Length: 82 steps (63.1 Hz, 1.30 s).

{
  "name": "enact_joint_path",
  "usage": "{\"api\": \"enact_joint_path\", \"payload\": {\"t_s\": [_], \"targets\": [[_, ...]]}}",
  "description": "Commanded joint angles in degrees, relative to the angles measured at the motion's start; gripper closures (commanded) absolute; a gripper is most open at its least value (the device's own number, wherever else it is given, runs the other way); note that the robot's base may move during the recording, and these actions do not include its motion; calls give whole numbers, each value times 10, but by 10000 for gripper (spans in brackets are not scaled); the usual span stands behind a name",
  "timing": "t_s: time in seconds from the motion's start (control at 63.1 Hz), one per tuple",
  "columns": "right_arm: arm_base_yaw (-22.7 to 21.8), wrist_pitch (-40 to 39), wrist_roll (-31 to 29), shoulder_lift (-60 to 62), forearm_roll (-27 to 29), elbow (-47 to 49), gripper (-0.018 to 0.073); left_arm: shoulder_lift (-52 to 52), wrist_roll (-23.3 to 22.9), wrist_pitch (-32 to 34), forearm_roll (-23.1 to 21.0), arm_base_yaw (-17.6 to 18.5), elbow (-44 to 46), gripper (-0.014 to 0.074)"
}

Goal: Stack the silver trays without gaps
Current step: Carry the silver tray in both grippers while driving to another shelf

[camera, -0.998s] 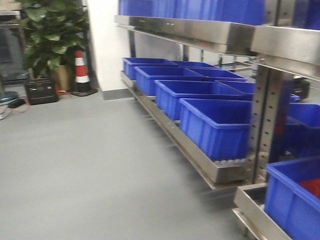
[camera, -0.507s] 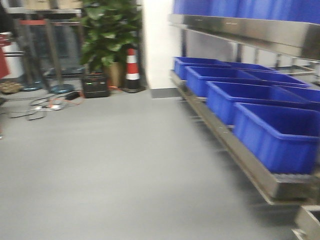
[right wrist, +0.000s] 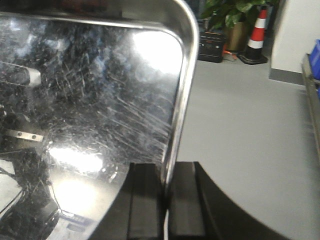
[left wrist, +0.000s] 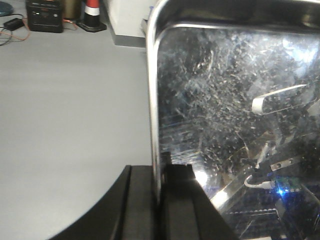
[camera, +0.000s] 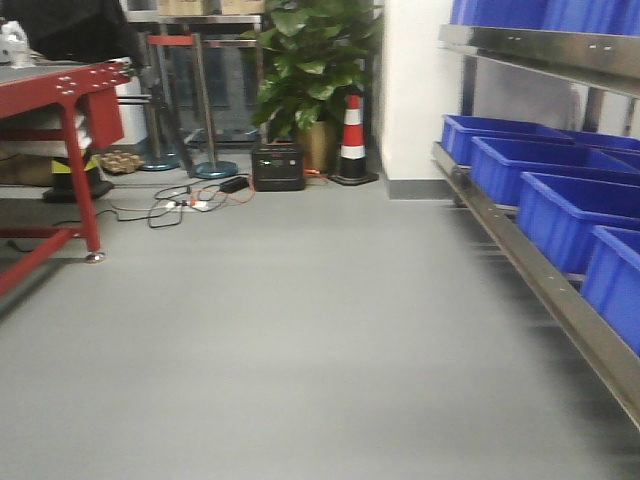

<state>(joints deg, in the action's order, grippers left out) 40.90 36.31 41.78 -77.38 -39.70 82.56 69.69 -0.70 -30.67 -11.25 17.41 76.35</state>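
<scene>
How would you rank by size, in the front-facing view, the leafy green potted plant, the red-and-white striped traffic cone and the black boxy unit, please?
1. Green potted plant.
2. Striped traffic cone, black boxy unit: roughly alike.

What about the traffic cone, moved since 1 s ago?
No. The traffic cone still stands between the potted plant and the white wall; all three slid right in frame together, so the camera turned left.
</scene>
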Motion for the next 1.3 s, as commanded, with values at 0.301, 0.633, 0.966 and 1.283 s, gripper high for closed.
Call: {"api": "enact_joint_path", "payload": {"t_s": [0.301, 0.633, 0.966, 1.283], "targets": [[4, -53, -12, 3, -3, 1, 643, -7, 0, 22, -25, 6, 10, 613], [4, -53, -12, 3, -3, 1, 643, -7, 0, 22, -25, 6, 10, 613], [4, -53, -12, 3, -3, 1, 643, -7, 0, 22, -25, 6, 10, 613], [4, -54, -12, 3, -3, 1, 643, -7, 0, 22, -25, 6, 10, 613]]}}
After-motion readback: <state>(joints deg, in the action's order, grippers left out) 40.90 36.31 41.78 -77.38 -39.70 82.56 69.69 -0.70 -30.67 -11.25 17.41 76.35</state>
